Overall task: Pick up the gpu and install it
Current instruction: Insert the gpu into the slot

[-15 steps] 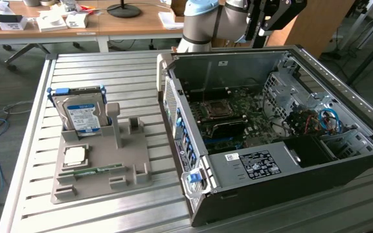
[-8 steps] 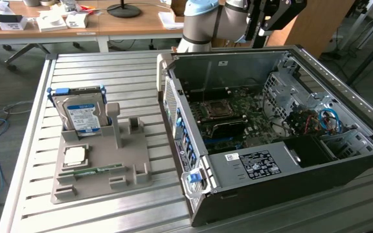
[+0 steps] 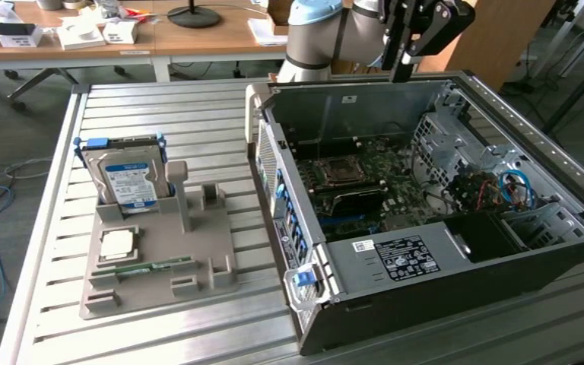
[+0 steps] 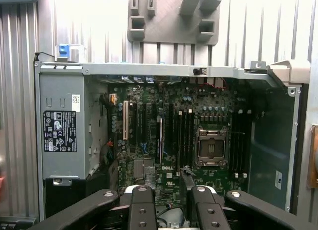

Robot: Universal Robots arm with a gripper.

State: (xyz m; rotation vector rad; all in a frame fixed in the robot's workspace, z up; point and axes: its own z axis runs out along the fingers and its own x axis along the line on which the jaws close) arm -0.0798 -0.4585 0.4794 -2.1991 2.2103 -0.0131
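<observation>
The gripper (image 3: 414, 34) is part open and empty above the far wall of the open computer case (image 3: 373, 262). The case stands on the slatted tabletop (image 3: 170, 114), toward the exterior view's right edge.

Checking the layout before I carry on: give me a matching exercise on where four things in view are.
Things:
A hard drive
B RAM stick
C computer case
D gripper

Places:
1 above the case's far wall
2 upright in the grey holder
3 flat on the holder
4 open, on the exterior view's right

Pairs: A-2, B-3, C-4, D-1
</observation>
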